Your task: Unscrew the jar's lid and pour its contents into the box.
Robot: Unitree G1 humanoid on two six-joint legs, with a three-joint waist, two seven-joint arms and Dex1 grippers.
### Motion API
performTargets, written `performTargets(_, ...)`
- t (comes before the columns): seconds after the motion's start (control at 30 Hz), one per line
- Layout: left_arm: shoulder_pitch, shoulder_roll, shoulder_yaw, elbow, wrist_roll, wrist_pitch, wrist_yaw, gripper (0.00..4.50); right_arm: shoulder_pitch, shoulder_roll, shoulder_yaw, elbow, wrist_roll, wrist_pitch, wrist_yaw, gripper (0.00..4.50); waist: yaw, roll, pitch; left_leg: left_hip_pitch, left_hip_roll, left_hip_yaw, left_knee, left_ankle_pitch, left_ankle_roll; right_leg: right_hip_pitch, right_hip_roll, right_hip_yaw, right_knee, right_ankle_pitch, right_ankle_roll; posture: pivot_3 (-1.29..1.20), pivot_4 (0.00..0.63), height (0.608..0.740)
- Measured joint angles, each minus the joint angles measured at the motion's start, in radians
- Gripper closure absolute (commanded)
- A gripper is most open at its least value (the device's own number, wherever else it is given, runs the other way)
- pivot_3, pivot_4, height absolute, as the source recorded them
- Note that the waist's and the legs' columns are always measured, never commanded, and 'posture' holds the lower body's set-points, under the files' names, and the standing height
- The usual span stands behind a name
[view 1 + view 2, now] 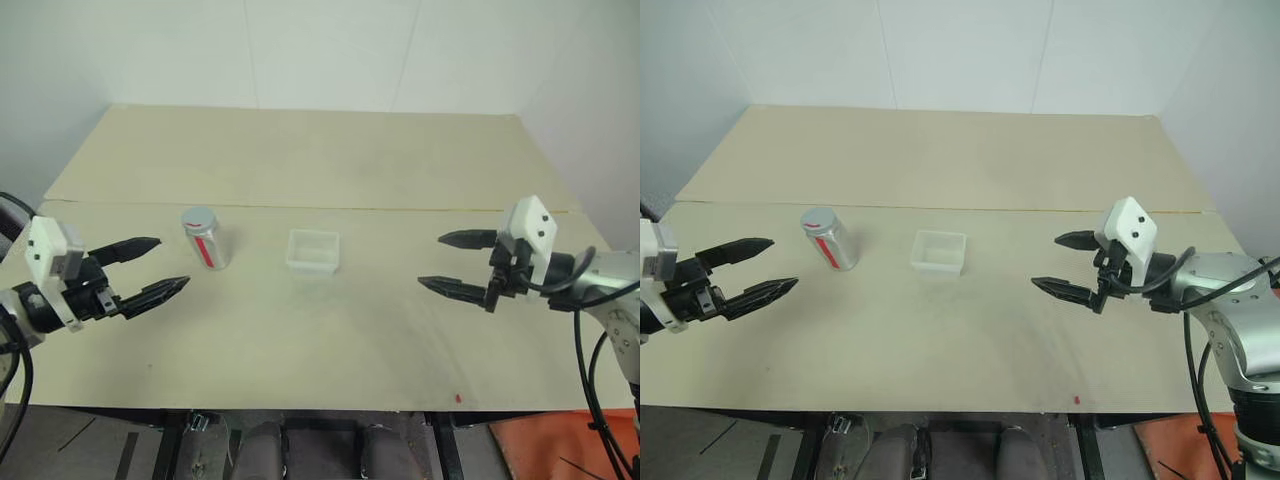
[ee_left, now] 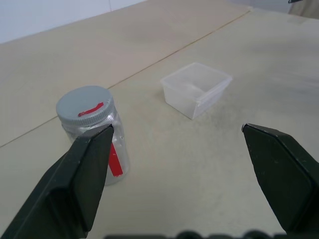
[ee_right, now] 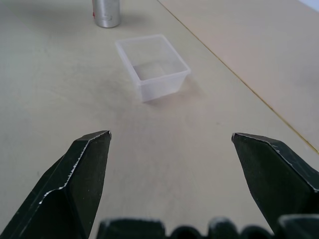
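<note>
The jar (image 1: 207, 242) stands upright on the table, silvery-clear with a red stripe, left of centre. Its grey lid (image 1: 199, 219) sits on top, marked with a bit of red (image 2: 90, 109). The box (image 1: 313, 250), a small translucent white tray, rests a short way to the jar's right and looks empty (image 3: 155, 63). The contents do not show through the jar. My left gripper (image 1: 158, 267) hovers open a little left of the jar, pointing toward it. My right gripper (image 1: 446, 262) is open well to the right of the box, pointing at it.
The pale wooden table (image 1: 330, 330) has a seam (image 1: 400, 209) running across behind the jar and box. A tiny red speck (image 1: 458, 398) lies near the front edge. White walls close off the back and right side.
</note>
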Motion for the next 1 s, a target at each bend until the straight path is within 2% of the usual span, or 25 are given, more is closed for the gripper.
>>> performTargets(0.23,-0.019,-0.001,-0.016,0.029,0.026,-0.025,-0.012,0.05,0.000,-0.005,0.000,0.000,-0.003,0.000,0.010,0.00,-0.004,0.000,0.000,0.000,0.000,0.000,0.000,0.000,0.000,0.000,0.000,0.000,0.000,0.000,0.000,0.00,0.150,0.740)
performTargets(0.4,0.003,-0.047,-0.016,0.017,0.058,-0.039,0.038,0.05,-0.004,-0.006,0.001,0.000,-0.004,0.000,0.013,0.00,-0.004,0.000,0.000,0.000,0.000,-0.001,0.000,0.000,0.000,0.000,0.000,0.000,0.000,0.000,0.000,0.00,0.150,0.740)
performTargets(0.53,0.061,-0.176,-0.030,-0.003,0.142,-0.083,0.179,0.05,-0.005,-0.002,0.003,-0.004,-0.004,0.000,0.009,0.00,-0.004,0.000,0.000,0.000,0.000,-0.001,0.000,0.000,0.000,0.000,0.000,0.001,0.000,0.000,0.000,0.00,0.150,0.740)
performTargets(0.77,0.005,-0.432,-0.151,0.039,0.292,-0.220,0.430,0.05,-0.049,0.015,0.041,-0.005,-0.004,0.000,0.006,0.00,0.004,-0.001,0.000,0.000,-0.001,-0.003,0.001,0.000,0.000,0.001,-0.001,0.000,0.000,0.001,0.000,0.00,0.150,0.740)
performTargets(0.9,-0.017,-0.488,-0.204,0.086,0.358,-0.292,0.482,0.05,-0.050,0.015,0.042,-0.005,-0.005,0.000,0.006,0.00,0.003,-0.001,0.000,-0.001,-0.001,-0.002,0.001,0.000,0.000,0.000,-0.001,0.000,-0.001,0.001,0.000,0.00,0.150,0.740)
performTargets(1.0,-0.072,-0.534,-0.239,0.156,0.451,-0.370,0.583,0.05,-0.050,0.015,0.042,-0.008,-0.004,0.000,0.006,0.00,0.003,-0.001,0.000,0.000,-0.001,-0.003,0.001,0.000,0.000,0.001,-0.001,0.000,0.000,0.001,0.000,0.00,0.150,0.740)
